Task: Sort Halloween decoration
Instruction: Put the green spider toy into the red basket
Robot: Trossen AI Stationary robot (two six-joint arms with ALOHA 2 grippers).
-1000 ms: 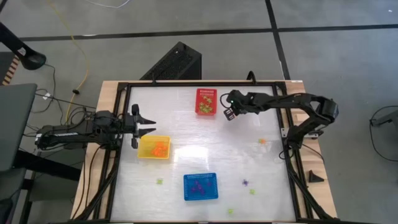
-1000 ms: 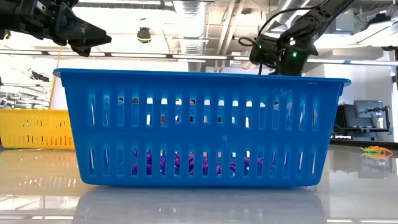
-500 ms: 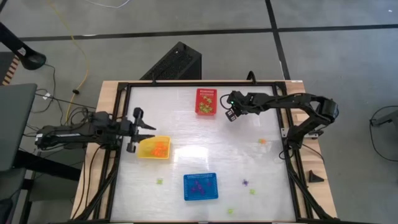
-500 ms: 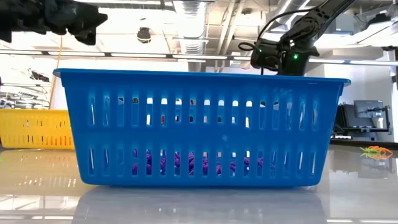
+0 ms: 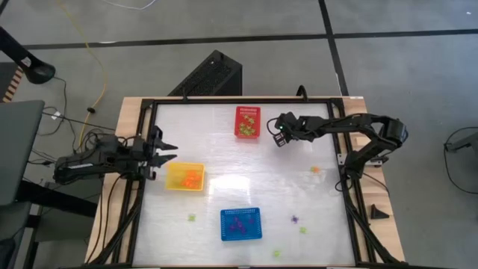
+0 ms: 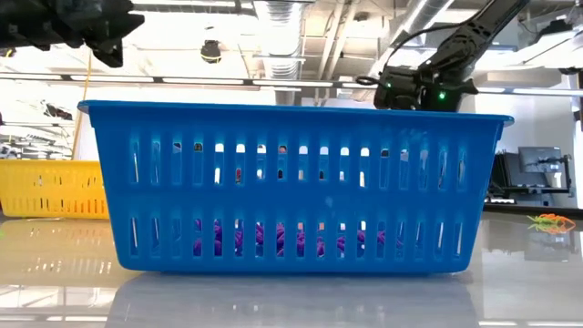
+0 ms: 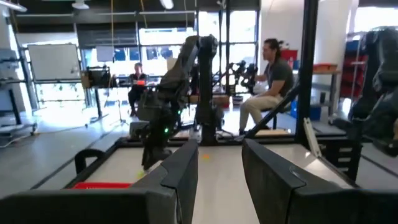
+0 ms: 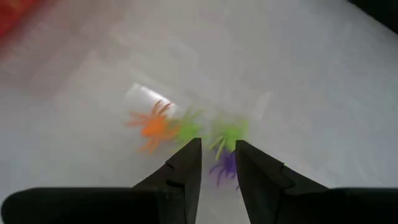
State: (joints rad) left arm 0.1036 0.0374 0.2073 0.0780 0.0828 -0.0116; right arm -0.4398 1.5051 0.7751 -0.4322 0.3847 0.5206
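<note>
Right gripper over a cluster of spider trinkets

The right gripper (image 8: 217,163) hangs above the glossy white table (image 8: 311,81), its two dark fingers (image 8: 186,168) parted by a narrow gap with nothing between them. Beyond the fingertips lie an orange spider (image 8: 151,126), a light green spider (image 8: 188,130) touching it, a second green spider (image 8: 232,132) and a purple spider (image 8: 226,163). A blurred red edge (image 8: 18,15) shows in one corner.

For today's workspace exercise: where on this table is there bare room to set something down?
Free: the middle, bordered by the red perforated basket, yellow perforated basket and blue perforated basket. Crowded: the near right, dotted with small plastic trinkets.
</note>
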